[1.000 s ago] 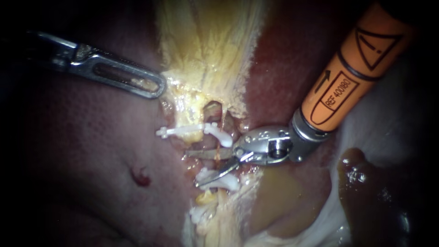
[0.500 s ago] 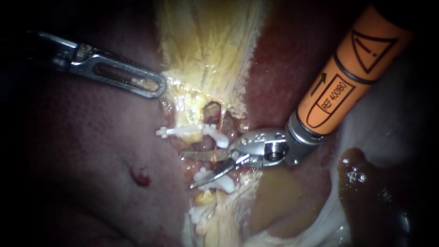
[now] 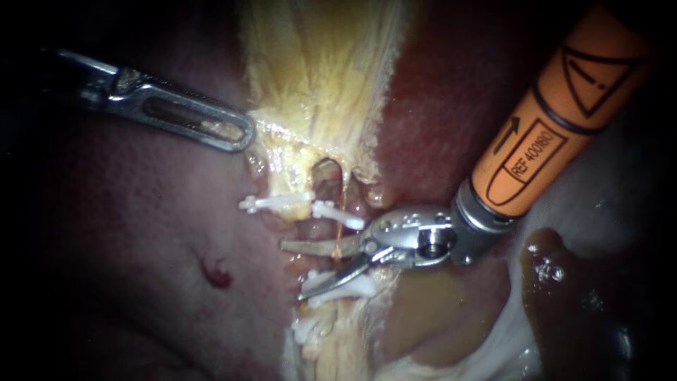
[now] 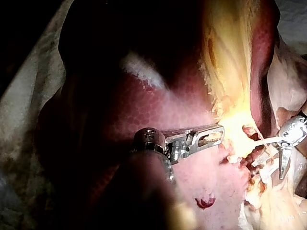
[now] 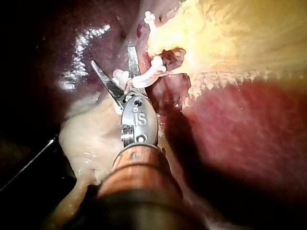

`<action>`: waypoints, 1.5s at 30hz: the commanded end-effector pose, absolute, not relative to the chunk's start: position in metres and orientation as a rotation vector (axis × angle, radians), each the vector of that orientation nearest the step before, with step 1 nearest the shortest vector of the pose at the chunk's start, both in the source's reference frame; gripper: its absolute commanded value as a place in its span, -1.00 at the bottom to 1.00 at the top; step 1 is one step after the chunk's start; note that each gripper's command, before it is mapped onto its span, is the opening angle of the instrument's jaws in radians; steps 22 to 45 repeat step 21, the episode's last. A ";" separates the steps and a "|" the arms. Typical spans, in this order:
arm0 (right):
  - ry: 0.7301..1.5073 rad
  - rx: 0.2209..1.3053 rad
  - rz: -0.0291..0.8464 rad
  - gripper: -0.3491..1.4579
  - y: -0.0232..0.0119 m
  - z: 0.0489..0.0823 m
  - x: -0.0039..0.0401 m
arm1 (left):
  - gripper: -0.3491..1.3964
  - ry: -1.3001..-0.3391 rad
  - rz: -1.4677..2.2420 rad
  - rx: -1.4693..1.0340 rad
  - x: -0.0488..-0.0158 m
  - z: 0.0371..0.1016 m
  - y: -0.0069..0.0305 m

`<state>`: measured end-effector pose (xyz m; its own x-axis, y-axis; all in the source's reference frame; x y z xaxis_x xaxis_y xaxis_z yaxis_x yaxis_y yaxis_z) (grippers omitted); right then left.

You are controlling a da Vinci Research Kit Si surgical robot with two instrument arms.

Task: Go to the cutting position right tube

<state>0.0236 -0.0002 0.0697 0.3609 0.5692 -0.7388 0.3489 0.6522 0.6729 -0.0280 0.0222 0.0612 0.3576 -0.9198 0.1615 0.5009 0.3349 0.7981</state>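
Right instrument — blades apart in narrow V, gripping nothing. Thin tube crosses upper blade near pivot; white clip outside each blade. Left instrument — jaws closed on yellow tissue.

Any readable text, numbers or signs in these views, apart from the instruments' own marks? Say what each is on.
None on the liver, the yellow tissue or the white clips.
The only print in view is on the orange shaft and metal head of the right instrument; instrument marks are not quoted.
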 end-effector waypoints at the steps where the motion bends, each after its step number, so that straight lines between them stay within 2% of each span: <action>1: 1.239 0.908 0.170 0.88 -0.0001 0.0697 0.0235 | -1.00 -0.688 -1.028 0.726 -0.0280 0.0611 0.0222; 45: 1.239 0.908 0.169 0.88 -0.0002 0.0697 0.0234 | -1.00 -0.688 -1.028 0.726 -0.0280 0.0611 0.0223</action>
